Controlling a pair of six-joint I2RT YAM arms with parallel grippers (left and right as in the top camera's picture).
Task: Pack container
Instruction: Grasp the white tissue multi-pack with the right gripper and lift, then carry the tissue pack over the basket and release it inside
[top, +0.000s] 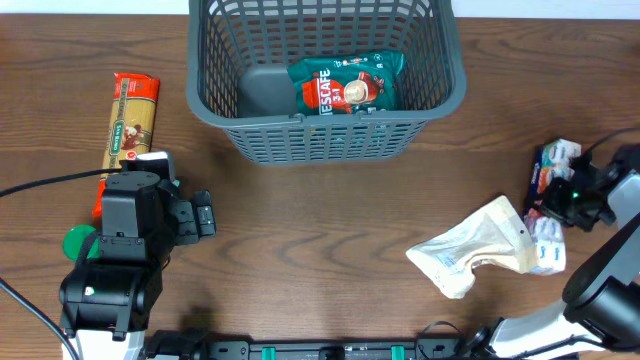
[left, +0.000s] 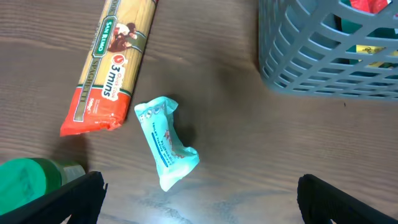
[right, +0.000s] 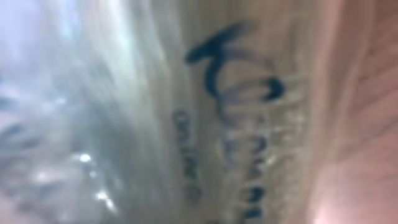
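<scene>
The dark grey lattice container (top: 440, 100) stands at the back centre, with a green Nescafe bag (top: 345, 85) lying in it. Its corner also shows in the left wrist view (left: 311, 68). My left gripper (left: 199, 199) is open and empty, hovering high and well short of a small light-blue packet (left: 165, 140) beside a spaghetti packet (left: 109, 62). In the overhead view the left gripper (top: 150, 195) is at the spaghetti packet's (top: 132, 120) near end. My right gripper (top: 560, 205) is closed on a white-and-blue packet (top: 548, 250); its wrist view shows only blurred wrapping (right: 186, 112), and the fingers are hidden.
A green-lidded item (top: 78, 241) lies left of the left arm and also shows in the left wrist view (left: 28, 180). A cream bag (top: 480, 255) lies at front right. A colourful packet (top: 555, 160) sits at the right edge.
</scene>
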